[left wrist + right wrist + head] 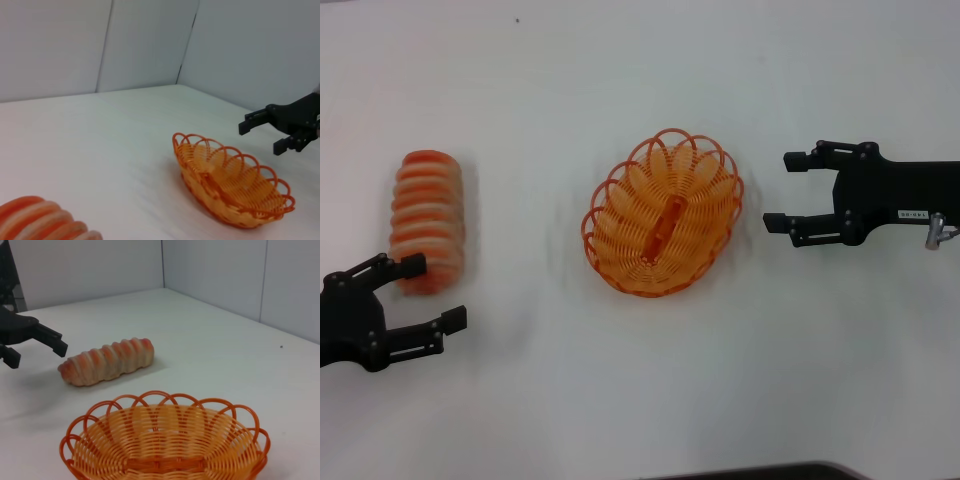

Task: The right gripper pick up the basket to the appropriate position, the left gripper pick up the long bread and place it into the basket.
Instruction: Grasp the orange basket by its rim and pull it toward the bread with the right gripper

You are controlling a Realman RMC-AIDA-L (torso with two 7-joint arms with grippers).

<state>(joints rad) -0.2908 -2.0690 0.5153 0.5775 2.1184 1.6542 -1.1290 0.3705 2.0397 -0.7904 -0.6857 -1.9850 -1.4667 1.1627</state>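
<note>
The orange woven basket (663,213) stands empty on the white table, tilted diagonally, in the middle of the head view. It also shows in the left wrist view (232,179) and the right wrist view (165,444). My right gripper (778,190) is open, just right of the basket's rim, not touching it. The long bread (427,220), striped orange and cream, lies at the left; the right wrist view (106,360) shows it whole. My left gripper (438,291) is open at the near end of the bread, one finger beside it. The right gripper shows far off in the left wrist view (262,134).
The white table (640,80) stretches around both things. Pale walls with a corner seam stand behind it in the wrist views (190,45). A dark edge (770,472) shows at the bottom of the head view.
</note>
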